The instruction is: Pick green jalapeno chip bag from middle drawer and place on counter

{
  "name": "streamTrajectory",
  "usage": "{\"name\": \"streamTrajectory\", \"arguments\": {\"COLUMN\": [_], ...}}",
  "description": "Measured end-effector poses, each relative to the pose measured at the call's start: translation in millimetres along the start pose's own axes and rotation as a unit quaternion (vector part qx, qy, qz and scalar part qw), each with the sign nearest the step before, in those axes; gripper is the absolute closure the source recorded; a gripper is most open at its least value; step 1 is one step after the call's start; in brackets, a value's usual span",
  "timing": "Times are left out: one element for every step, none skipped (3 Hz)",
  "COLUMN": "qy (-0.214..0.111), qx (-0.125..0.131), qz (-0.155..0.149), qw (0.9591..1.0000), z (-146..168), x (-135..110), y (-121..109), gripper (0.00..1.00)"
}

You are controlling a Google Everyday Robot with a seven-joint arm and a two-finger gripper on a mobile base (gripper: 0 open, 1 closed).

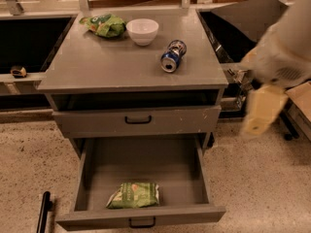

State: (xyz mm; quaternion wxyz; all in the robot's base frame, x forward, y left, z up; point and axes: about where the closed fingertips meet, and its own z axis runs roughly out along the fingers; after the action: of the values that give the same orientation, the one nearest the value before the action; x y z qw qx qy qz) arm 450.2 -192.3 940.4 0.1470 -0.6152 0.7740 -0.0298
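Observation:
The green jalapeno chip bag (134,195) lies flat at the front of the open middle drawer (141,218), a little left of its centre. The drawer is pulled out below a closed, taller-fronted drawer (138,121). The gray counter (107,64) is the cabinet top above. My gripper (262,111) hangs blurred in the air at the right of the cabinet, level with the closed drawer and well above and to the right of the bag. It holds nothing that I can see.
On the counter stand a white bowl (142,30), a brighter green bag (103,24) at the back left and a blue can (173,56) on its side. A black bar (43,211) stands on the speckled floor at the lower left. Dark bins flank the cabinet.

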Motion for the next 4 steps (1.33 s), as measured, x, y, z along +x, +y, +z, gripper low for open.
{"name": "streamTrajectory", "arguments": {"qy": [-0.016, -0.063, -0.072, -0.094], "qx": [-0.044, -0.066, -0.055, -0.093], "qz": [-0.071, -0.117, -0.146, -0.154], "qw": [0.9963, 0.989, 0.9851, 0.9791], "z": [91.4, 143.9, 145.2, 166.6], "x": [-68.8, -101.6, -107.3, -114.7], "y": [30.7, 57.9, 56.2, 58.4], "gripper": [0.0, 0.0, 0.0, 0.0]}}
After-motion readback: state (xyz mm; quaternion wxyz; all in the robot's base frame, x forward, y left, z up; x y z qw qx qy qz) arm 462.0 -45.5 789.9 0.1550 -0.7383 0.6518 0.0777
